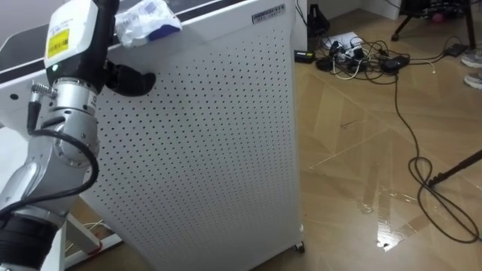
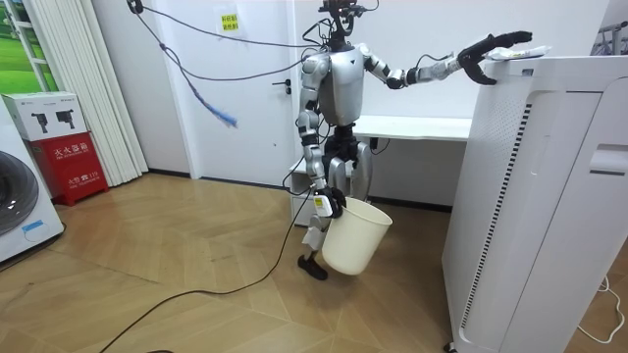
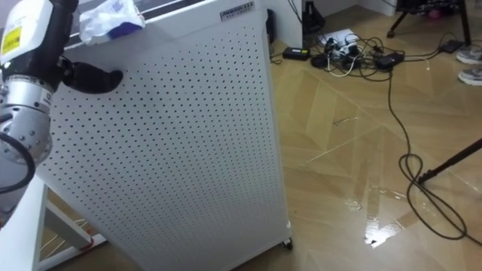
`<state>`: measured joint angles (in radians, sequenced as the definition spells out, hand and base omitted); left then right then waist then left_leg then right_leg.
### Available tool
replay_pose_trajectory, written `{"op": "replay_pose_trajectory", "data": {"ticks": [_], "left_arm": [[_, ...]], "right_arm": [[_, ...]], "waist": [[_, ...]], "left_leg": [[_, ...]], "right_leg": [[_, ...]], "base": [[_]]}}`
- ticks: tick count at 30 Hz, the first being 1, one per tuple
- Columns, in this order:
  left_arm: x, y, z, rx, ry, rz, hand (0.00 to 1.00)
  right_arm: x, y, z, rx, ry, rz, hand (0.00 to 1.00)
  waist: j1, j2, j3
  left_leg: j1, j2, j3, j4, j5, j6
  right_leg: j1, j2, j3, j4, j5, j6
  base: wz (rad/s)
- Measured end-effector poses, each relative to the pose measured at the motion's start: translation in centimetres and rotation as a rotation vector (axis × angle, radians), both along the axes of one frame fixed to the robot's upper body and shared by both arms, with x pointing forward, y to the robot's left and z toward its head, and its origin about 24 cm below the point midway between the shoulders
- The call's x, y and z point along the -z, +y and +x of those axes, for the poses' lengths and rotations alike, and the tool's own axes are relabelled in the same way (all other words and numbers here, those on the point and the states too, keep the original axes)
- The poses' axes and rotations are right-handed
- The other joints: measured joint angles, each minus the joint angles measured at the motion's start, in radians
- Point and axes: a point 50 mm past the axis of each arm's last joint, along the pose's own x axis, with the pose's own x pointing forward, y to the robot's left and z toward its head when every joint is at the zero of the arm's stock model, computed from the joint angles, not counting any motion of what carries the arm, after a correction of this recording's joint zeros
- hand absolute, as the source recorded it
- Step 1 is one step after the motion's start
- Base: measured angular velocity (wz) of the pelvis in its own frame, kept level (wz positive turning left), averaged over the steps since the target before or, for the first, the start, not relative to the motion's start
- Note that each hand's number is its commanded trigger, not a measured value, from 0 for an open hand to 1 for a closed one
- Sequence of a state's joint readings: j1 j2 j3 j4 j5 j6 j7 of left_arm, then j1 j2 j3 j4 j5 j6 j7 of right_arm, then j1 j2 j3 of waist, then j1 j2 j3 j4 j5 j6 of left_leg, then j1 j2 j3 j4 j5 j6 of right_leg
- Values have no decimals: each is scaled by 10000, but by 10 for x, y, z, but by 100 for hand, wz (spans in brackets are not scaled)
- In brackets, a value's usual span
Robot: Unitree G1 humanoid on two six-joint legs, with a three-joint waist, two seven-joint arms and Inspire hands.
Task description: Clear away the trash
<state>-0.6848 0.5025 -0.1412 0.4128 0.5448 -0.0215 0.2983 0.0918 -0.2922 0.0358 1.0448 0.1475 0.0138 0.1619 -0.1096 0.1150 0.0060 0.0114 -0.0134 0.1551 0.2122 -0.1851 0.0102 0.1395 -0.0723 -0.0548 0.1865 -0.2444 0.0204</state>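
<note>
My left hand (image 1: 129,80) is up on the white perforated cabinet (image 1: 211,143), fingers stretched loose over the crumpled wrapper (image 1: 147,19) on its top edge, thumb down the side (not pinching). My right hand (image 2: 331,204) is curled on the white bucket (image 2: 351,238) rim. Cables (image 1: 361,56) sprawl on the wood floor (image 1: 354,165) beyond.

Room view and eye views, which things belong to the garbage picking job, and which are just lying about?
Job: crumpled wrapper on the perforated white unit; left robot hand at it; white bin hanging from right robot hand.
Lying about: power strip with cables; washing machine; red box; white table.
</note>
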Motion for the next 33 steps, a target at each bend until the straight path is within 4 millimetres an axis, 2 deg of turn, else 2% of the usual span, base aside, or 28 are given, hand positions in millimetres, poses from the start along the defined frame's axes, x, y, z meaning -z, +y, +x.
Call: {"op": "replay_pose_trajectory", "data": {"ticks": [5, 9, 15, 17, 19, 24, 33], "left_arm": [[6, -6, 1, 125, 384, 455, 100], [-4, -6, 4, -63, 204, 713, 100], [-3, 0, 5, -558, 294, 858, 100], [-6, 2, 5, -770, 227, 1022, 100], [-7, 4, 5, -867, 232, 1592, 100], [-9, -1, 6, -747, 162, 2115, 100], [-12, -5, 4, -324, -341, 1660, 100]], "right_arm": [[0, -1, -2, 101, 20, -8, 100], [0, -2, -4, 156, 58, -17, 100], [-2, -6, -2, 144, 55, -91, 100], [-2, -7, -2, 145, 63, -134, 100], [-3, -11, -2, 139, 76, -217, 100], [-4, -11, -3, 168, 75, -247, 100], [-3, -9, -1, 516, -54, -306, 100]], "waist": [[12, 4, -2], [-59, 18, -13], [-300, 162, -107], [-369, 168, -76], [-482, 261, -66], [-490, 273, -51], [-461, 232, -22]], "left_leg": [[-18, -3, -1, 1, 5, 8], [-28, -14, 7, 7, 22, 36], [-12, -12, 101, 23, 44, 55], [-7, -12, 117, 23, 52, 58], [1, -10, 127, 24, 55, 57], [0, 4, 148, 15, 69, 45], [-54, -5, 130, 21, 68, 46]], "right_leg": [[16, -1, 2, -8, 0, 0], [19, -12, 11, -12, 0, 0], [12, -19, 125, -24, 0, 0], [11, -23, 130, -24, 0, 0], [11, -26, 130, -25, 0, 0], [-2, -18, 124, -29, 0, 0], [-40, -18, 111, -31, 0, 0]], "base": [[2], [-1], [-5], [-2], [0], [0], [0]]}}
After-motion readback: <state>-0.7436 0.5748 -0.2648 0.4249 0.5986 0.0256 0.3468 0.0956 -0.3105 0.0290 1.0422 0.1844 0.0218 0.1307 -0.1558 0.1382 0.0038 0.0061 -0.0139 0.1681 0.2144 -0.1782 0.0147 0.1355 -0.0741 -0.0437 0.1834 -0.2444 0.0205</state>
